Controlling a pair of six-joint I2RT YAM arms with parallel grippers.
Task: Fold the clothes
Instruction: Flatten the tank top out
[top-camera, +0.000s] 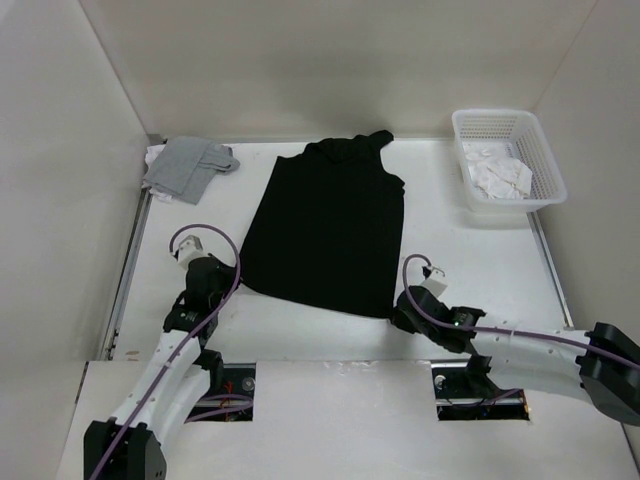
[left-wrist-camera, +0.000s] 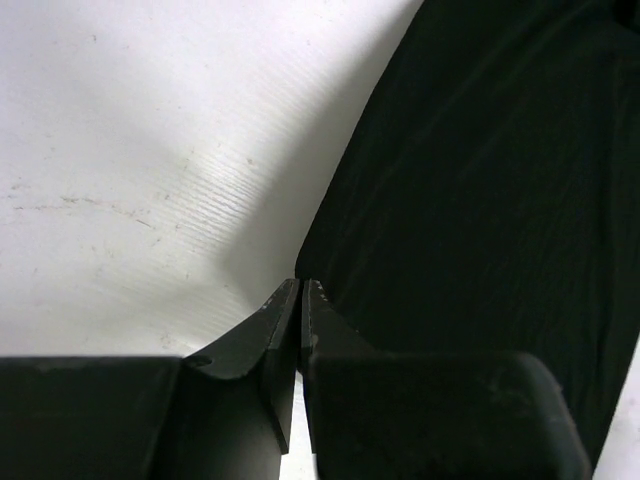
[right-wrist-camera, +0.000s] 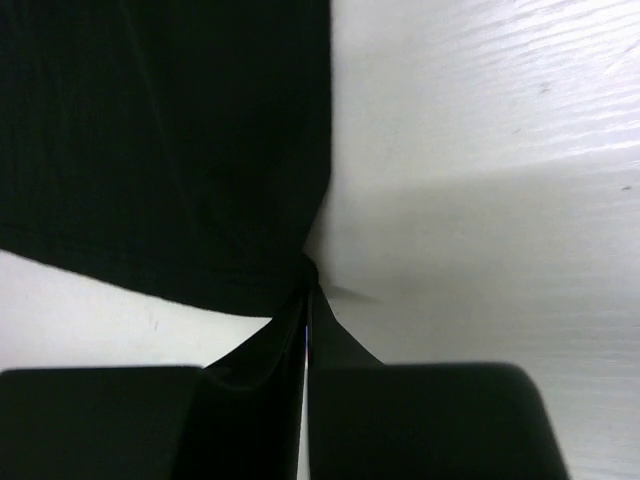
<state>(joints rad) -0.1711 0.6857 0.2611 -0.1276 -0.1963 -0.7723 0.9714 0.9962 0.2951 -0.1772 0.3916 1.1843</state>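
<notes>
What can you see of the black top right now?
The black top is a plain sleeveless garment of thin, soft-looking fabric. It is spread flat and slightly askew on the white table, with its scooped neck and straps at the far end and its hem nearest the arms. The left gripper and right gripper are closed on its two near hem corners.

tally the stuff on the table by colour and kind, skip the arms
black sleeveless top: 1
grey garment: 1
white cloth, crumpled in the basket: 1
white basket: 1
white cloth, under the grey garment: 1
total: 5
</notes>
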